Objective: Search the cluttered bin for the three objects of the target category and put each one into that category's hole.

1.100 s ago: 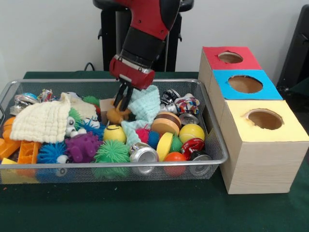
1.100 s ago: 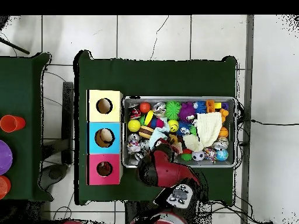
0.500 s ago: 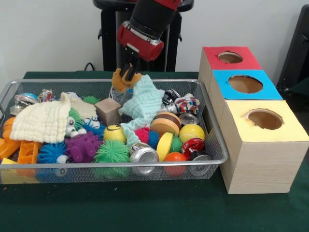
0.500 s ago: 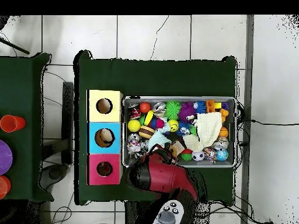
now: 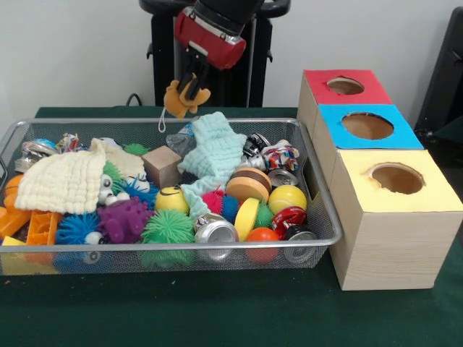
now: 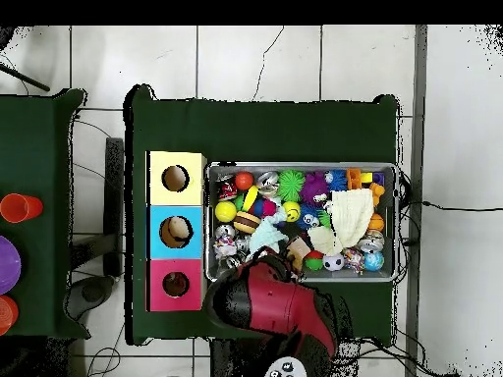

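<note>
**Desk:** What have you got in the claw?

**Me:** From the front camera I see the gripper [image 5: 189, 81] clamped on a small tan plush toy [image 5: 186, 99], hanging in the air above the far rim of the wire mesh bin [image 5: 318, 189], clear of everything inside. It looks soft and fuzzy, lumpy in shape, with a thin pale string dangling below it. I can't make out what creature it is.

**Desk:** Any writing you can read?

**Me:** None I can read. The crushed cans [image 5: 214, 231] near the front wall show printed red and silver skins, but the lettering is too small.

**Desk:** Textures in the bin?

**Me:** A mint knitted cloth [image 5: 214, 155] bunched in the middle, a cream knitted cloth [image 5: 64, 181] draped on the left, a plain wooden cube [image 5: 162, 165] between them. Spiky rubber balls in green [image 5: 168, 229], purple [image 5: 124, 219] and blue, plus smooth yellow balls [image 5: 287, 198].

**Desk:** And the boxes?

**Me:** Three wooden boxes in a row just beside the bin, each with a round hole on top: red top [image 5: 343, 85], blue top [image 5: 367, 125], yellow top [image 5: 396, 180]. From overhead I see the arm [image 6: 267, 301] covering the bin's near edge; the toy is partly hidden under it.
</note>
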### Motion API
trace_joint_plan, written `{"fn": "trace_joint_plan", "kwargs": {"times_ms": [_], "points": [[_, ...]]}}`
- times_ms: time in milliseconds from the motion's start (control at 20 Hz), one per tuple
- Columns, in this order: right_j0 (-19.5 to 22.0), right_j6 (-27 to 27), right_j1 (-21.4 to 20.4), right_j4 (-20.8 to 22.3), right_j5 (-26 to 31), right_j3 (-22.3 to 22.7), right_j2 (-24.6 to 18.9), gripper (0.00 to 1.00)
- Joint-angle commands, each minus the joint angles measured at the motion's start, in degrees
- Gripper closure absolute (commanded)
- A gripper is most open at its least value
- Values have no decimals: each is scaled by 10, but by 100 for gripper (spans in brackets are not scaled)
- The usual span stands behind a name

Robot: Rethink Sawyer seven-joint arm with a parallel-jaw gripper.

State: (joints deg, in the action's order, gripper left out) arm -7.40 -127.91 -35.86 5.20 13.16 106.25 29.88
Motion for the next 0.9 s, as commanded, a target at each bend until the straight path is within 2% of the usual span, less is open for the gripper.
{"fn": "trace_joint_plan", "kwargs": {"times_ms": [50, 250, 550, 900], "points": [[-30, -9, -27, 14, 148, -42, -1, 100], [-79, -46, -21, 10, 194, -63, 37, 100], [-130, -58, -19, 15, 253, -85, 70, 100], [-170, -82, -8, 1, 284, -95, 79, 100]]}}
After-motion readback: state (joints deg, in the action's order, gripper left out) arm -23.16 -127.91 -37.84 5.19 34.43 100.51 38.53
